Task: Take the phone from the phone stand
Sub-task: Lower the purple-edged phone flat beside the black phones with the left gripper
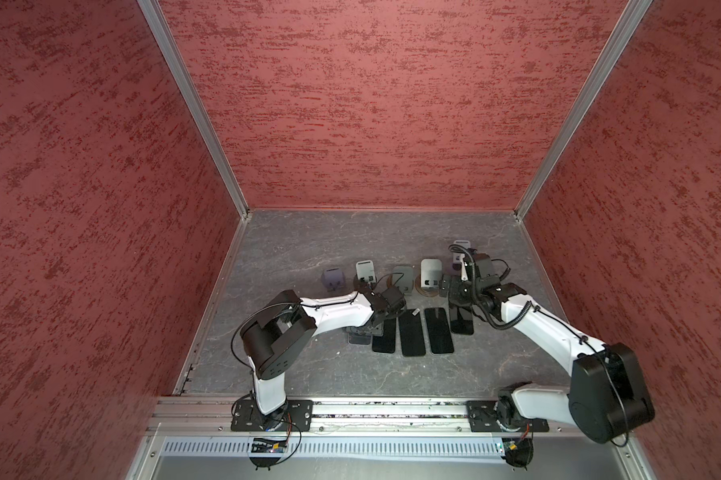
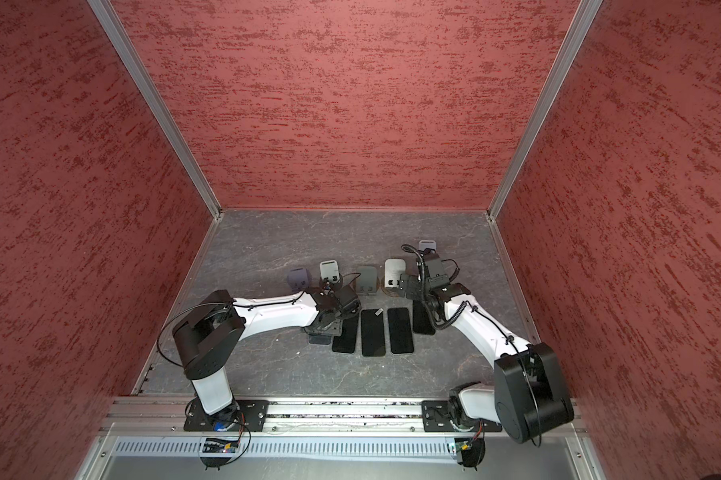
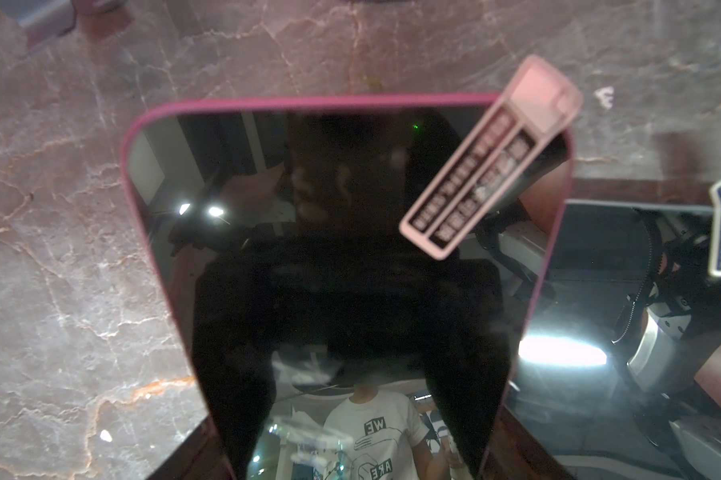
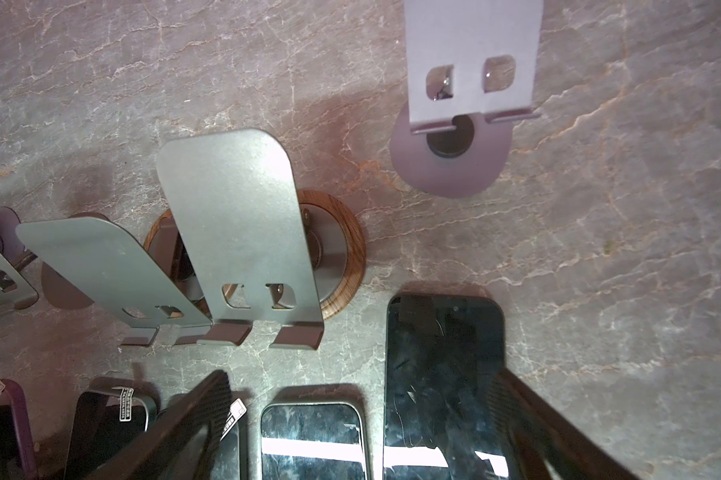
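The phone [image 3: 342, 257], dark-screened in a magenta case with a pale label [image 3: 487, 166] stuck across one corner, is off its stand. In the left wrist view it fills the frame, tilted, with a shadow beneath its near end, so we judge that it hangs just above the surface [image 1: 350, 241] rather than lying on it. In both top views it sits at the left end of the row of phones, under the left pincer [image 1: 367, 329]. We can hardly tell the fingers from their reflection in the glass, but a phone clear of the surface has to be carried, so we read the left pincer as closed on the phone.

Just beside it, four other phones [image 1: 411, 332] lie flat, side by side, screens up. Behind them the stands [image 1: 403, 275] that we can see are bare. The right pincer [image 4: 361, 374] hovers over the right end of the row, jaws spread wide, holding nothing.

We take the step in hand to be the set-down. The next move calls for lowering the phone until it lies flat, close beside its neighbour without overlapping it. The jaws should then spread and the arm rise straight up, so that the case is not dragged.
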Action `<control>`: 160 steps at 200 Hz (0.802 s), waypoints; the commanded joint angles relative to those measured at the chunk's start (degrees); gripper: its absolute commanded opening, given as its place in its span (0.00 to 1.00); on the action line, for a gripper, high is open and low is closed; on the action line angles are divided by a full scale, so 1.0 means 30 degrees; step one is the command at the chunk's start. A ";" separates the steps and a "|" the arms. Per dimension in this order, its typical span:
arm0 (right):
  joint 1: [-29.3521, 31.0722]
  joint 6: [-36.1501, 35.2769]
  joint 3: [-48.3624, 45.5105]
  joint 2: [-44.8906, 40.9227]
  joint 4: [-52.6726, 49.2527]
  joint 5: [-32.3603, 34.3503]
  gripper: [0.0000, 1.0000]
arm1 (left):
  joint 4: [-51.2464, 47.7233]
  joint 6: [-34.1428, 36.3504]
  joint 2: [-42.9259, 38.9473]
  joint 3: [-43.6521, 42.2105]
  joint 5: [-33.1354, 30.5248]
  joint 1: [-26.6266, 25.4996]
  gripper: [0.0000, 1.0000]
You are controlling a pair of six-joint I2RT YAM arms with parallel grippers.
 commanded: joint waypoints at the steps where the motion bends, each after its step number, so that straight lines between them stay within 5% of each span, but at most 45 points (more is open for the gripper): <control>1: -0.0032 -0.0138 0.0180 -0.0038 0.0473 0.0315 0.99 | -0.0753 -0.0030 0.1698 -0.0820 0.0891 0.0050 0.73; 160: -0.0040 -0.0318 0.0224 0.0052 0.0467 0.0432 0.99 | -0.1046 -0.0213 0.1961 -0.0886 0.0701 0.0069 0.78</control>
